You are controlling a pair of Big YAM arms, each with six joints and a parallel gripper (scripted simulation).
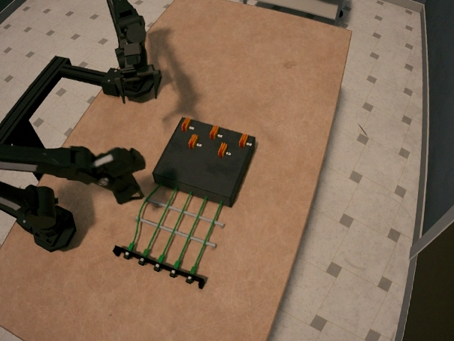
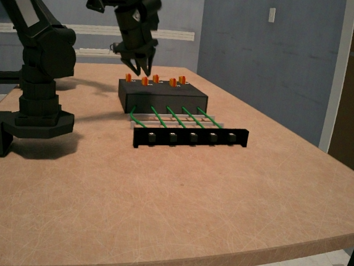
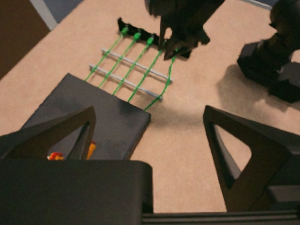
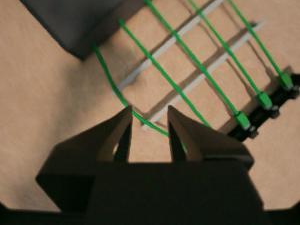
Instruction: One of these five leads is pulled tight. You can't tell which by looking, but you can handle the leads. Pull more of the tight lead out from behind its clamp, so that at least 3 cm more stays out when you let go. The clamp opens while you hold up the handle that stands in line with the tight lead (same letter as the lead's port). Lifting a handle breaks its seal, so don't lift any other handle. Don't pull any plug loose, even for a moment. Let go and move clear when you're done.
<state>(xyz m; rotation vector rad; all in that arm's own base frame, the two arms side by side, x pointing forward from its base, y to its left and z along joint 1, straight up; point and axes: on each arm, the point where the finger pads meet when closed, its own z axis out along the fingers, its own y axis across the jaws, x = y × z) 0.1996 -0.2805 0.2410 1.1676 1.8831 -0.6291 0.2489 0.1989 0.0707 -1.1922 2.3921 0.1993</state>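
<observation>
Blue-grey walls [image 2: 249,44] meet in a corner toward twelve o'clock in the exterior view, a pale switch plate [image 2: 272,15] at one o'clock. From above, pale floor tiles [image 1: 379,158] with small grey squares spread at three o'clock, under dim light.

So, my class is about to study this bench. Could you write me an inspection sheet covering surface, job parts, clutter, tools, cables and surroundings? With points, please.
Surface: tan table [image 1: 293,94] [image 2: 176,190] [image 3: 185,134] [image 4: 30,129], with fine scratches and small marks.
Job's things: black box [image 1: 199,165] [image 2: 167,102] [image 3: 85,114] [image 4: 75,24] with five orange handles; black port strip [image 1: 150,259] [image 2: 183,137]; two grey bars between them.
Clutter: nothing seen.
Grippers: left tool [image 1: 140,100] [image 3: 150,108] wide open; right tool [image 1: 139,197] [image 2: 144,75] [image 4: 150,108] partly open, holding nothing, above the table.
Cables: five green leads [image 1: 176,225] [image 2: 176,117] [image 3: 146,76] [image 4: 204,71] run from box to strip; the one nearest the right arm's base bends, the others look straight. Tightness: cannot tell.
Surroundings: tiled floor [image 1: 368,165], blue-grey walls [image 2: 249,58], wall switch [image 2: 272,15].
</observation>
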